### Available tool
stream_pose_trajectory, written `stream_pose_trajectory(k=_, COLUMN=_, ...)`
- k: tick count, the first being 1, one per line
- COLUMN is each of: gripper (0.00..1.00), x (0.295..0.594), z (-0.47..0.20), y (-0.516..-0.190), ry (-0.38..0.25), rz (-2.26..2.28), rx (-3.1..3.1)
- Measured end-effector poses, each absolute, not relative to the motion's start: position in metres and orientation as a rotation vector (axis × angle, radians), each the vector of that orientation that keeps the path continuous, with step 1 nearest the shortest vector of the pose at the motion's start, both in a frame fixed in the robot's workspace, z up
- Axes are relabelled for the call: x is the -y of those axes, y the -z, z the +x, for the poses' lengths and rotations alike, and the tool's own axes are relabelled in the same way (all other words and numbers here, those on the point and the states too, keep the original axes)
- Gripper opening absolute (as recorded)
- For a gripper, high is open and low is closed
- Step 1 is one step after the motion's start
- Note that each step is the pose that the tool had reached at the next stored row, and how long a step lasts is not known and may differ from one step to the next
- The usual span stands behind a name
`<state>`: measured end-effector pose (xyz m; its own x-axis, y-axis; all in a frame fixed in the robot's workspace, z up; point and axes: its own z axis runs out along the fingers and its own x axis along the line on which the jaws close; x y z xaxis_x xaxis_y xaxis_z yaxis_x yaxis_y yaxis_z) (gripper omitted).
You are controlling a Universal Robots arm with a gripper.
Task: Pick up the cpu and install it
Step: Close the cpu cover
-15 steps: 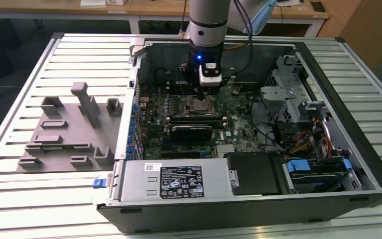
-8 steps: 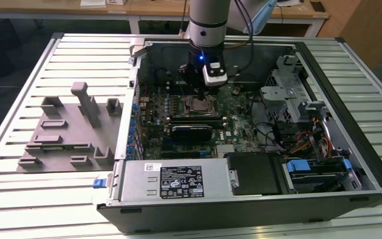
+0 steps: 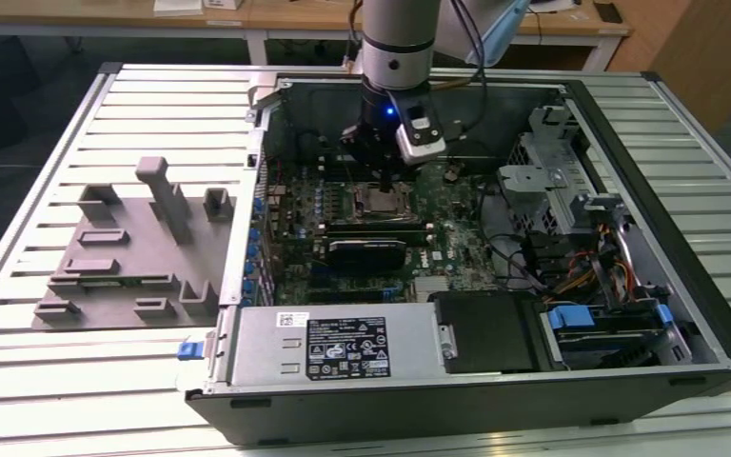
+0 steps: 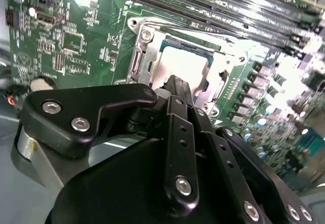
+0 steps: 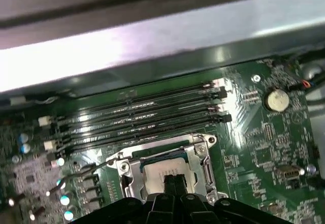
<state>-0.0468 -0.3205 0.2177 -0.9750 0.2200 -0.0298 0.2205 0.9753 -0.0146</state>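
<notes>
So the cpu point(image 5: 155, 172) is being cradled flat in the socket frame point(image 5: 203, 155) on the motherboard point(image 5: 259, 148), fingers point(image 5: 170, 183) being held pinched narrow right over it, nothing gripped.

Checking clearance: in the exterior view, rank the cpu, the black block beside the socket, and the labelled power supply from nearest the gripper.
1. cpu, seated right under the gripper.
2. black block, just nearer the camera.
3. power supply, along the case's near edge.

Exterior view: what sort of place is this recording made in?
Probably a lab or workshop bench for computer assembly: an open computer case lies on a slatted metal table, with a grey fixture tray beside it and wooden desks behind. The gripper hangs over the cpu.
</notes>
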Motion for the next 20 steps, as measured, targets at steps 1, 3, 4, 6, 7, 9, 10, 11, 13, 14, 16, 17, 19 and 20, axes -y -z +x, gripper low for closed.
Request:
stream_pose_trajectory(k=1, gripper=0.11, x=0.3205, z=-0.0468, y=-0.2177, ry=0.029, rz=0.317, rx=-3.097)
stream_pose_trajectory(k=3, gripper=0.11, x=0.3205, z=-0.0468, y=-0.2177, ry=0.031, rz=0.260, rx=-3.102)
stream_pose_trajectory(k=4, gripper=0.11, x=0.3205, z=-0.0468, y=-0.2177, ry=0.033, rz=0.233, rx=-3.104)
stream_pose_trajectory(k=6, gripper=0.11, x=0.3205, z=-0.0468, y=-0.2176, ry=0.035, rz=0.180, rx=-3.107)
stream_pose_trajectory(k=7, gripper=0.11, x=0.3205, z=-0.0468, y=-0.2176, ry=0.036, rz=0.157, rx=-3.108)
stream_pose_trajectory(k=9, gripper=0.11, x=0.3205, z=-0.0468, y=-0.2175, ry=0.036, rz=0.126, rx=-3.109)
stream_pose_trajectory(k=10, gripper=0.11, x=0.3206, z=-0.0468, y=-0.2173, ry=0.036, rz=0.126, rx=-3.109)
stream_pose_trajectory(k=11, gripper=0.11, x=0.3209, z=-0.0468, y=-0.2170, ry=0.034, rz=0.126, rx=-3.109)
stream_pose_trajectory(k=13, gripper=0.11, x=0.3220, z=-0.0468, y=-0.2166, ry=0.026, rz=0.127, rx=-3.109)
stream_pose_trajectory(k=14, gripper=0.11, x=0.3229, z=-0.0469, y=-0.2165, ry=0.023, rz=0.128, rx=-3.109)
stream_pose_trajectory(k=16, gripper=0.11, x=0.3244, z=-0.0471, y=-0.2162, ry=0.019, rz=0.132, rx=-3.109)
stream_pose_trajectory(k=17, gripper=0.11, x=0.3249, z=-0.0472, y=-0.2160, ry=0.018, rz=0.136, rx=-3.109)
stream_pose_trajectory(k=19, gripper=0.11, x=0.3255, z=-0.0477, y=-0.2155, ry=0.017, rz=0.146, rx=-3.109)
stream_pose_trajectory(k=20, gripper=0.11, x=0.3255, z=-0.0486, y=-0.2153, ry=0.017, rz=0.150, rx=-3.108)
